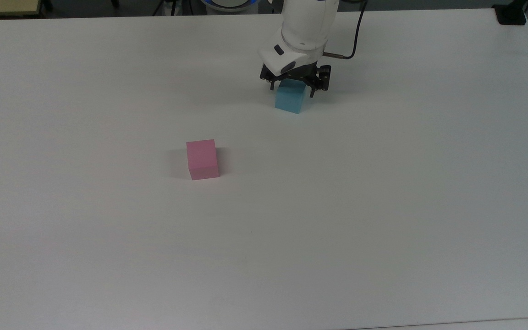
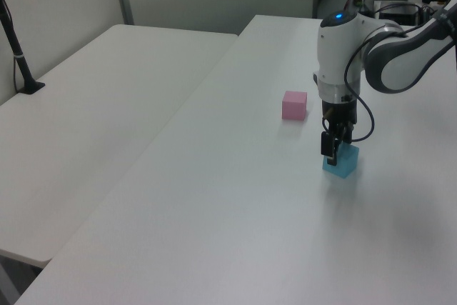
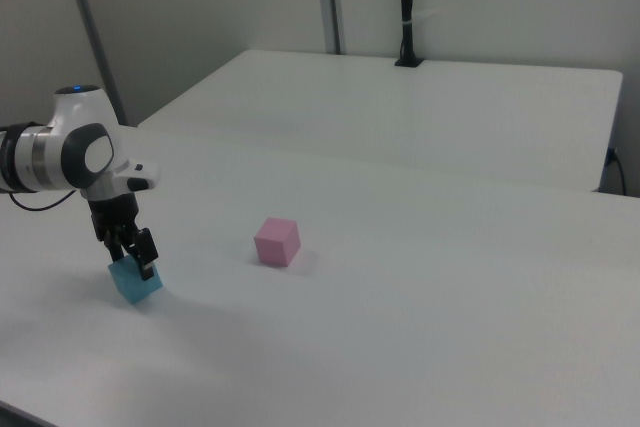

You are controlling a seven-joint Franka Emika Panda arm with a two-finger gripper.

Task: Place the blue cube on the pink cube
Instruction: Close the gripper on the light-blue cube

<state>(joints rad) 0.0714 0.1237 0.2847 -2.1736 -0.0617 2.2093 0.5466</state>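
Two white tables in a plain, evenly lit room

The near white table [image 1: 108, 256] fills the top view; in the left view a second white table [image 2: 86, 105] stands just beside it, a narrow seam between them. A black post [image 2: 18, 48] rises from a base on that second table near the left view's left edge; in the right view it stands at the far edge [image 3: 405, 7]. Pale grey wall panels [image 3: 200, 7] with metal uprights close the room behind.

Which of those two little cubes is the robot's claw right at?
The blue cube. The gripper is down over it, a finger on either side, while the pink cube sits alone on the white table, well apart from the arm.
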